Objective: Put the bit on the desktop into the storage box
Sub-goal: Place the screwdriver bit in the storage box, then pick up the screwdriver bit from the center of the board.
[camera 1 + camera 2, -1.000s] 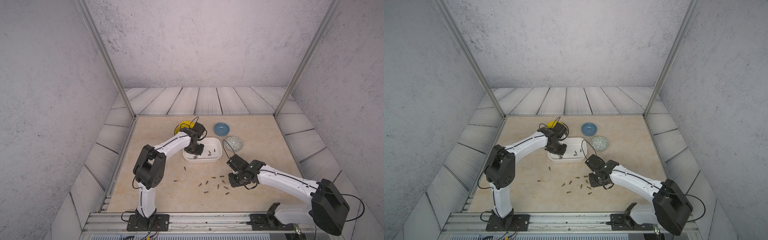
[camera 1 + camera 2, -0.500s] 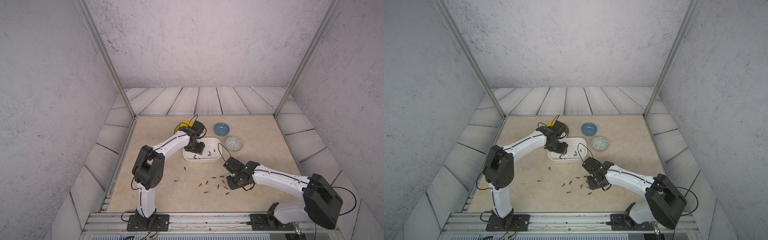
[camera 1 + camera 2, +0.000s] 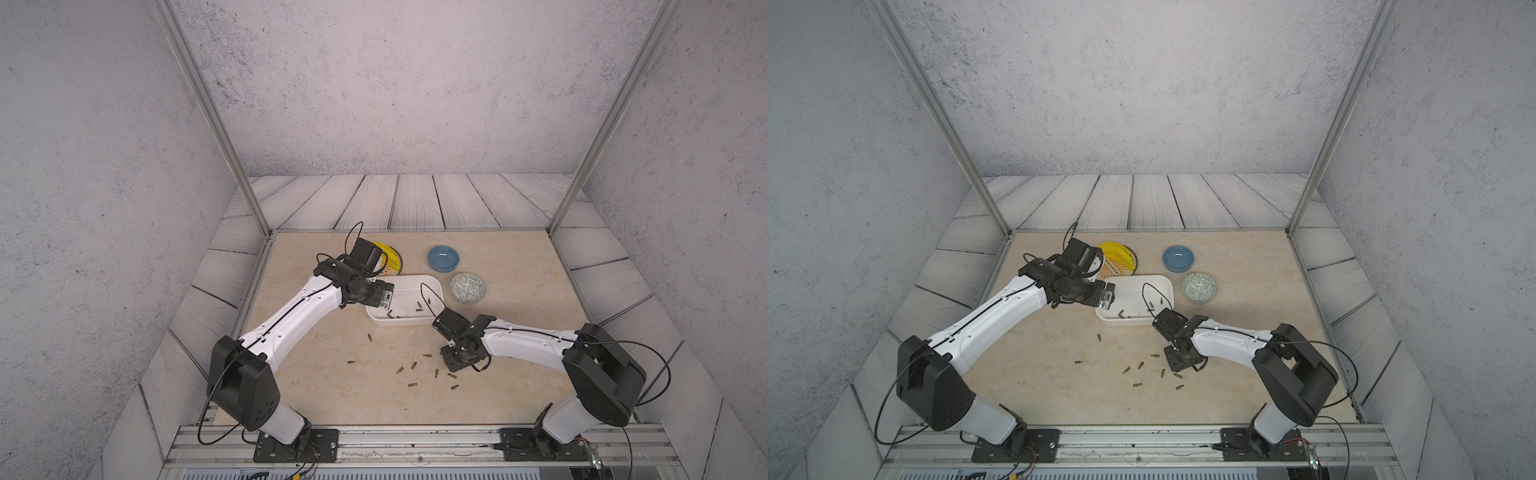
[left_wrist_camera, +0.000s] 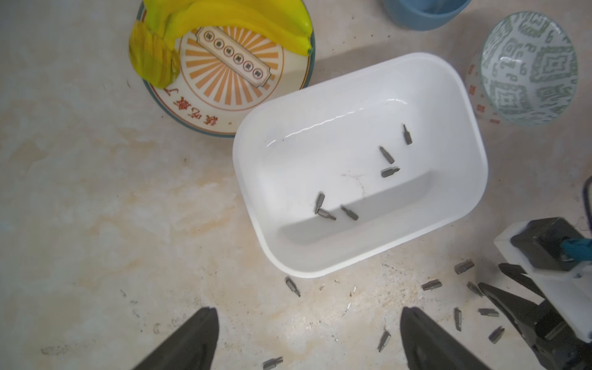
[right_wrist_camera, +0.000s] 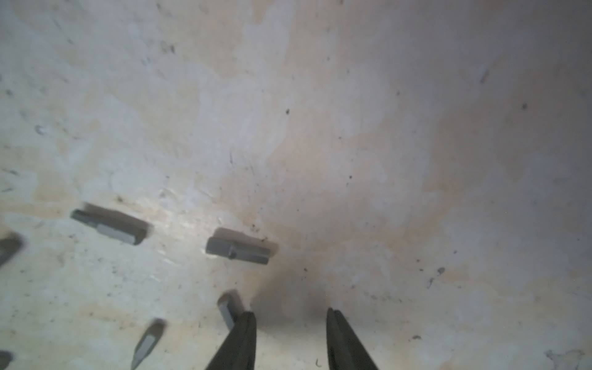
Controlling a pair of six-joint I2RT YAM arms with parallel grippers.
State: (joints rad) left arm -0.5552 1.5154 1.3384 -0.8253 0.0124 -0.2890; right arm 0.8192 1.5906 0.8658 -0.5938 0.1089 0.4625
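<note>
Beside the storage box (image 4: 362, 256), the left end effector (image 4: 307, 320) has just released, likely adding to the bits (image 4: 326, 214) inside; the right end effector (image 5: 290, 317), parted and empty, nears loose bits (image 5: 237, 248).

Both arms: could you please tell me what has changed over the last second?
The left end effector, by the box, has opened wide and holds nothing. The right end effector, open, moved left, toward the loose bits on the desktop. Box and bowls stayed put.
</note>
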